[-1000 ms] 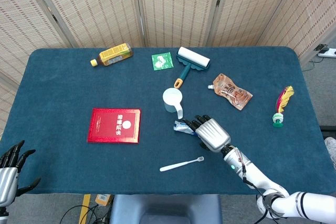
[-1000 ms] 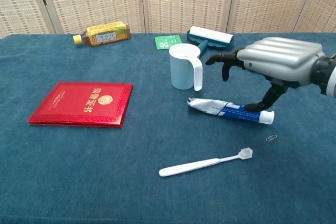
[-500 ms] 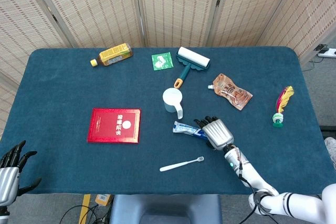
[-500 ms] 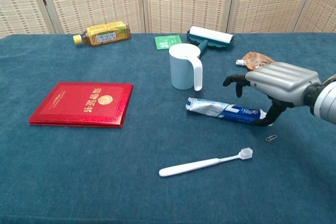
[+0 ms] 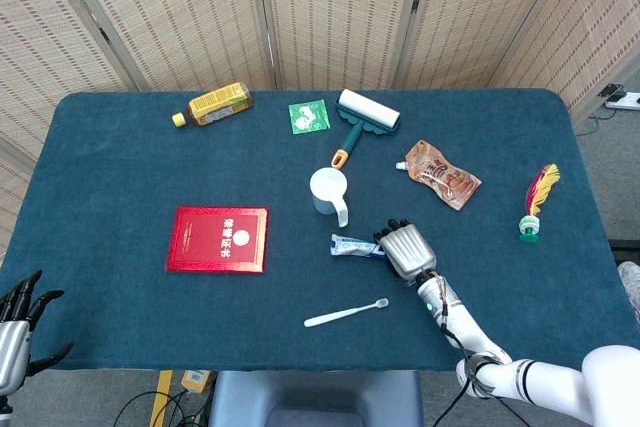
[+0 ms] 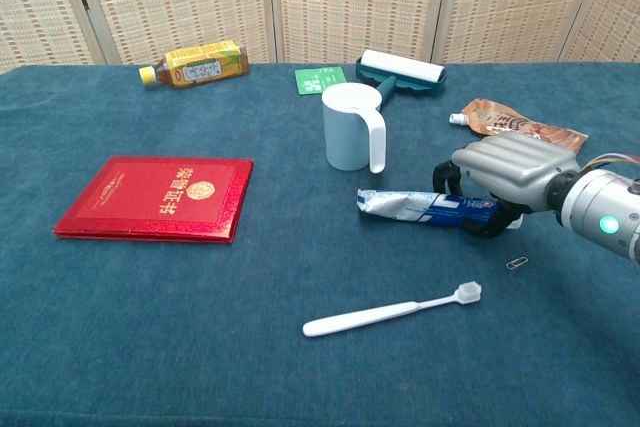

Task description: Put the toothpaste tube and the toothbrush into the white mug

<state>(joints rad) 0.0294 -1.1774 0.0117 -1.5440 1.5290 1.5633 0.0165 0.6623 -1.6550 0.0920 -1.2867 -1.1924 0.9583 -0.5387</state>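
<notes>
Right hand: my right hand (image 6: pixel 510 175) has dropped from hovering high a second ago, fingers now curled round the cap end of the toothpaste tube (image 6: pixel 425 207).
Tube: flat on the worktop (image 6: pixel 150 327), just beside the white mug (image 6: pixel 352 125) (not lifted yet).
Toothbrush: the toothbrush (image 6: pixel 392 309) lies untouched, nearer me.
Left hand: my left hand (image 5: pixel 14 317) idles off the corner, fingers spread, empty.
Meaning: grasp made, lift next, I judge.

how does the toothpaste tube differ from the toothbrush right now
The blue-and-white toothpaste tube is thick and printed; the plain white plastic toothbrush is thin. The right hand has its fingers closed around the tube's cap end, while nothing touches the toothbrush. The tube lies close to the white mug; the toothbrush lies nearer the table's front edge. Both lie flat on the blue tablecloth, outside the mug.
</notes>
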